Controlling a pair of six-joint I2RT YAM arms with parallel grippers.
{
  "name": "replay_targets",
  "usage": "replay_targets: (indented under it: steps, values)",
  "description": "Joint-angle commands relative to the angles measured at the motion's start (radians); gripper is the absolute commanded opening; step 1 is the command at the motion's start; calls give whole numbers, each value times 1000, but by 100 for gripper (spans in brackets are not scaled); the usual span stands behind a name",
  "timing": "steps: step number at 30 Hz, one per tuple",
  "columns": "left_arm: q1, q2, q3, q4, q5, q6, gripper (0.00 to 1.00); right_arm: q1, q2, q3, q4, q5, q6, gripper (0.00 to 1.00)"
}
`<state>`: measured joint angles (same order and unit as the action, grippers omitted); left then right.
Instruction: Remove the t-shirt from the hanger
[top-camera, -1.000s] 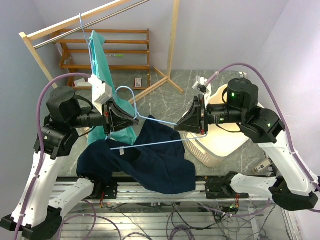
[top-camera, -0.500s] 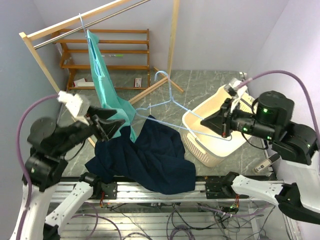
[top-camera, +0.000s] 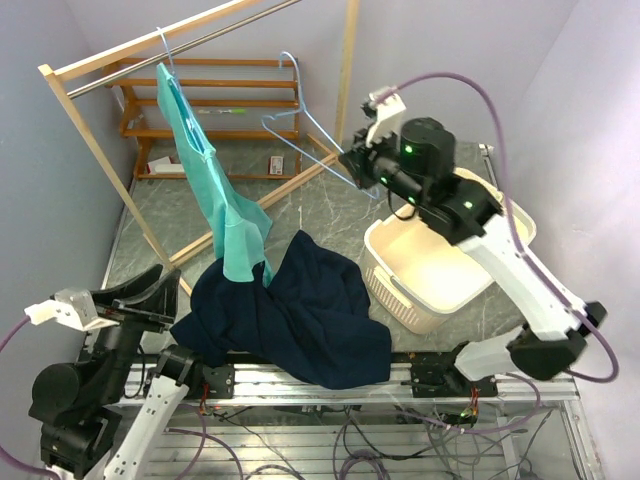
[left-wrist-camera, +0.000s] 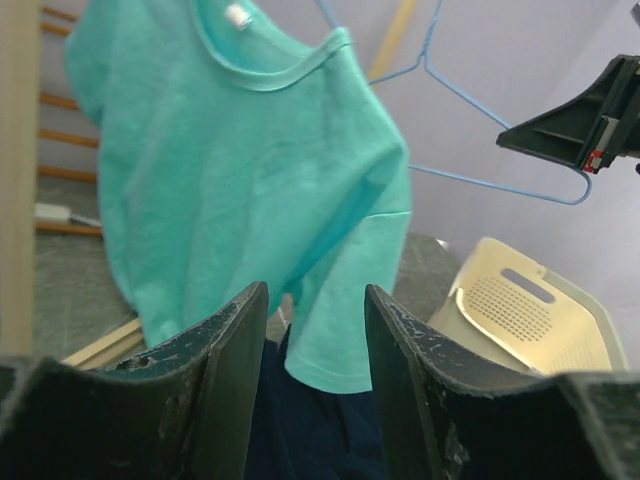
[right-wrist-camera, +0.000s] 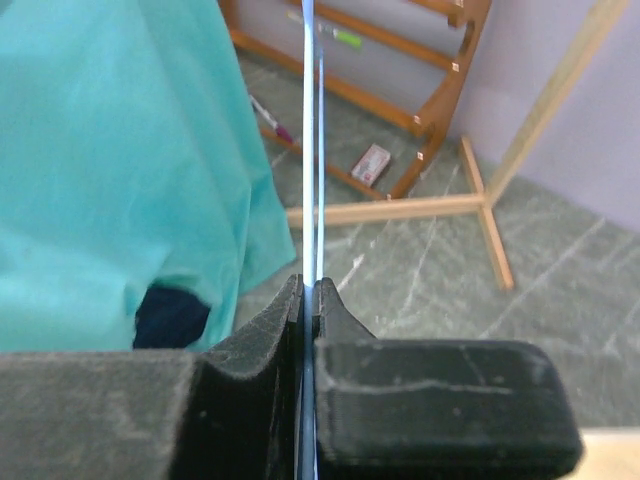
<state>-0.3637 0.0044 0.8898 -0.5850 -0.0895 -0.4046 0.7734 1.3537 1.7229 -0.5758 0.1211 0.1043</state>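
The navy t-shirt (top-camera: 290, 310) lies crumpled on the table's near edge, off the hanger. The bare light-blue wire hanger (top-camera: 300, 110) is held up in the air by my right gripper (top-camera: 352, 165), which is shut on its wire (right-wrist-camera: 308, 150); in the right wrist view the jaws (right-wrist-camera: 310, 285) pinch the thin wire. My left gripper (top-camera: 165, 285) hangs low at the near left, open and empty; between its fingers (left-wrist-camera: 315, 295) I see the navy t-shirt (left-wrist-camera: 320, 440) below. The hanger (left-wrist-camera: 480, 120) also shows in the left wrist view.
A teal t-shirt (top-camera: 205, 180) hangs from another hanger on the wooden rack's rail (top-camera: 150, 55), its hem touching the navy one. A cream laundry basket (top-camera: 440, 270) stands at right. Wooden shelves (top-camera: 230, 100) and rack legs (top-camera: 300, 180) are at the back.
My right arm swung back with the hanger, pulling it free of the navy t-shirt. My left gripper opened and drew back to the near left.
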Motion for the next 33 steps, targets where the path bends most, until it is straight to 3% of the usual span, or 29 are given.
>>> replay_targets:
  steps: [1, 9, 17, 22, 26, 27, 30, 33]
  values:
    - [-4, -3, 14, -122, -138, -48, 54, -3, 84, 110, 336, 31, -60, 0]
    - [-3, -6, -45, -118, -110, -97, 51, -3, 256, 284, 416, 27, -36, 0]
    - [-4, -4, -47, -180, -242, -170, 46, -55, 426, 426, 351, -61, 33, 0]
    - [-19, -4, -49, -193, -253, -189, 45, -100, 473, 429, 345, -137, 97, 0]
    - [-31, -3, -47, -201, -269, -199, 45, -103, 422, 329, 350, -176, 112, 0]
    - [-33, -4, -47, -203, -271, -200, 45, -104, 400, 298, 344, -210, 116, 3]
    - [-42, -4, -45, -208, -280, -205, 45, -103, 305, 191, 305, -334, 120, 50]
    - [-50, -4, -44, -211, -285, -207, 45, -102, 160, 12, 310, -439, 127, 72]
